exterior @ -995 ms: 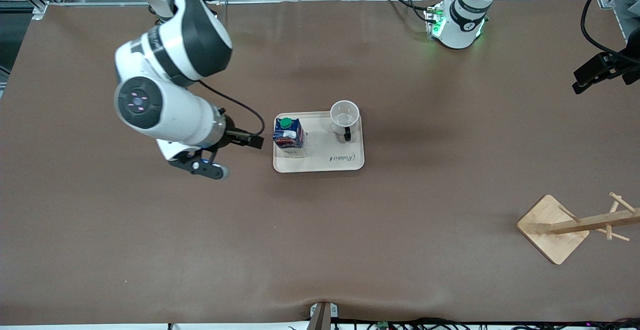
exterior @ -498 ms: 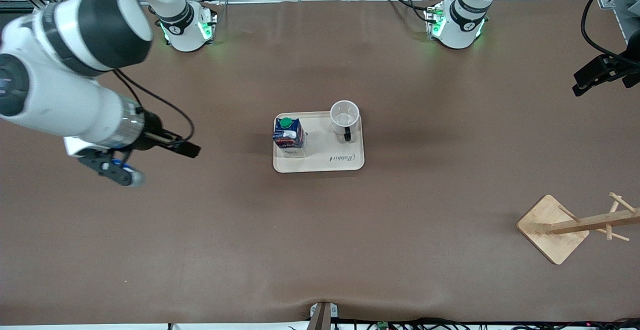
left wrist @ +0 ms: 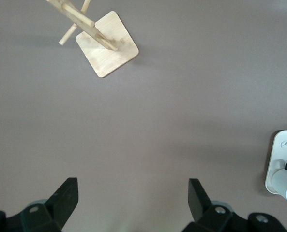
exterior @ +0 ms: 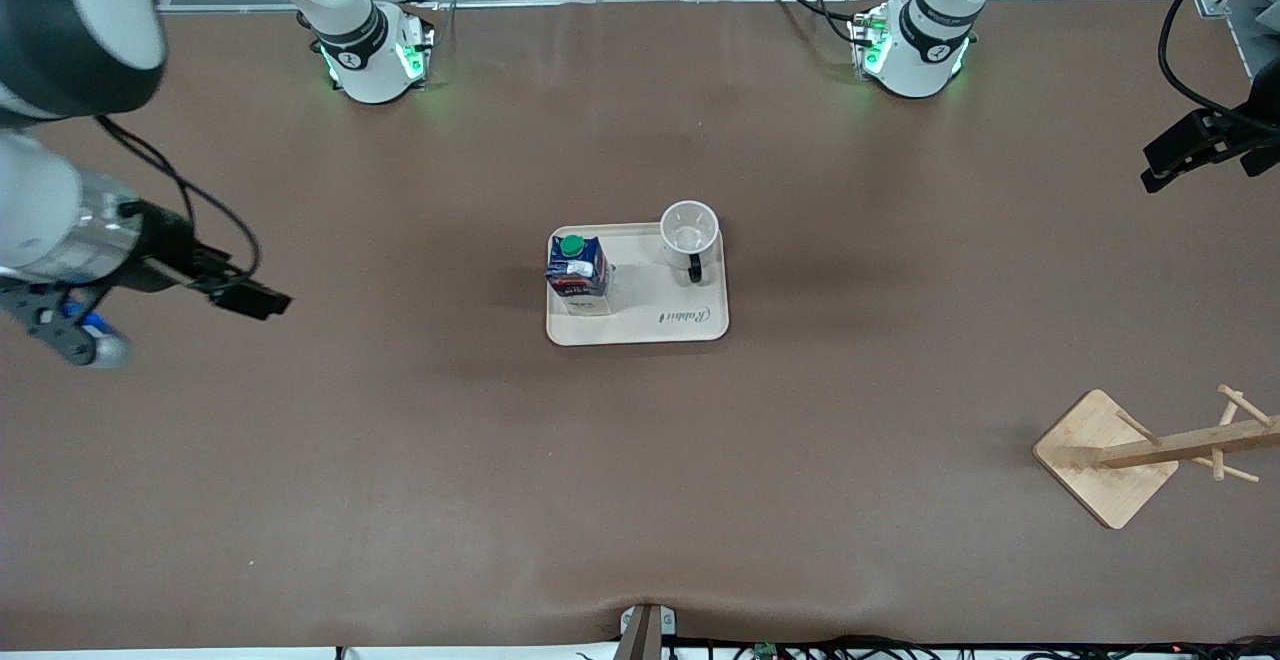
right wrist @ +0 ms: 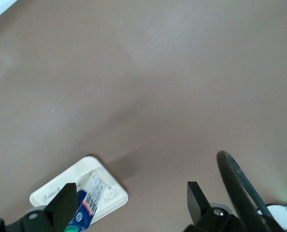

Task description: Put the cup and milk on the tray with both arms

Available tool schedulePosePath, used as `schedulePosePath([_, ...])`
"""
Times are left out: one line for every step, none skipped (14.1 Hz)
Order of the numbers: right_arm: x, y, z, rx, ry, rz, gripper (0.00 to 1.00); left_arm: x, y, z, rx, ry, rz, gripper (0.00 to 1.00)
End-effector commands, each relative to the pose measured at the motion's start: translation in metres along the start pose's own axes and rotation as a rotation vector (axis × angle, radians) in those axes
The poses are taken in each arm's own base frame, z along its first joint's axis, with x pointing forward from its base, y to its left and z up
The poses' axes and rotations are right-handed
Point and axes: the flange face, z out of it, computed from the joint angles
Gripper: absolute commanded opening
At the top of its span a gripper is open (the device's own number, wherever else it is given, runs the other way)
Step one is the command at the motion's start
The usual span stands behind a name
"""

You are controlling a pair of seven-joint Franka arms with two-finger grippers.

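**Cream tray loaded, both arms clear**

Brown worktop (exterior: 400, 460) from my seat, sweeping across the front view. First comes my right gripper (exterior: 250, 298), up over bare worktop at the right arm's end, well apart from the tray (exterior: 640, 325); its fingers (right wrist: 66, 205) stand apart and hold nothing. At the middle, the milk (exterior: 578, 270) stands upright on the tray, with the cup (exterior: 690, 235) beside it, also on the tray, toward the left arm's end. Next, a wooden stand (exterior: 1105, 455) lies near that end. My left gripper (left wrist: 133, 198) hangs over bare worktop, fingers (left wrist: 199, 195) wide and empty; that arm waits. I judge both placements done, with nothing left but parking the arms.
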Motion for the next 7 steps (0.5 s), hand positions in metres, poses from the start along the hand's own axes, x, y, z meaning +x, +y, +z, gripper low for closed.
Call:
schedulePosePath([0.025, 0.059, -0.021, -0.001, -0.008, -0.111, 1.0, -0.004, -0.001, -0.004, -0.024, 0.011, 0.024, 1.0])
schedulePosePath([0.035, 0.087, -0.035, 0.017, 0.012, -0.119, 1.0, -0.004, -0.001, -0.004, -0.024, 0.011, 0.026, 1.0])
schedulePosePath([0.043, 0.111, -0.041, 0.034, 0.005, -0.106, 1.0, -0.005, 0.0, -0.004, -0.024, 0.011, 0.027, 1.0])
schedulePosePath([0.03, 0.113, -0.055, 0.048, 0.013, -0.127, 1.0, -0.006, 0.0, -0.004, -0.023, 0.005, 0.027, 1.0])
schedulePosePath([0.018, 0.118, -0.06, 0.027, 0.026, -0.134, 1.0, -0.007, 0.0, -0.004, -0.023, 0.004, 0.027, 1.0])
schedulePosePath([-0.002, 0.125, -0.073, -0.013, 0.061, -0.143, 1.0, -0.007, -0.001, -0.003, -0.023, 0.003, 0.026, 1.0])
schedulePosePath([-0.023, 0.123, -0.075, -0.037, 0.076, -0.17, 1.0, -0.007, -0.001, -0.003, -0.023, 0.003, 0.026, 1.0])
